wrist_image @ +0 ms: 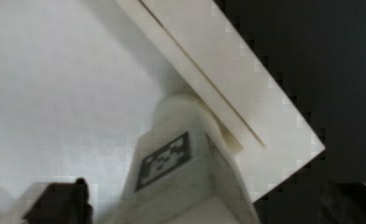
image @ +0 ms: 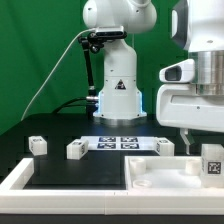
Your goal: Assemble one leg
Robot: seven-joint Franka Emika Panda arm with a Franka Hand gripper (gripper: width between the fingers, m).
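I have the gripper [image: 196, 135] down at the near right of the exterior view, over the tabletop [image: 160, 178], the big white tray-like square with the raised rim. One leg [image: 211, 161] stands right at the exterior view's right edge, tag facing the camera, at or just inside the tabletop's right side.

In the wrist view that same leg [wrist_image: 185, 155] sits pressed up against the tabletop's raised rim [wrist_image: 224, 75], tucked into what looks like a corner. One dark fingertip [wrist_image: 59, 200] shows low in the frame, beside the leg (its partner I can barely make out at the opposite edge). The jaws are open, not clamped on the leg.

Three more legs lie loose on the black table: one at far left [image: 37, 145], one nearer the middle [image: 76, 150], one just right of the marker board [image: 163, 147]. The marker board [image: 118, 142] lies beyond them, in front of the robot base.

My reading: this is the seating step, with the leg at its corner and waiting to be fixed. The next move probably calls for keeping the leg upright and square to the rim while turning or pressing it home. Any tilt could jam it against the rim.
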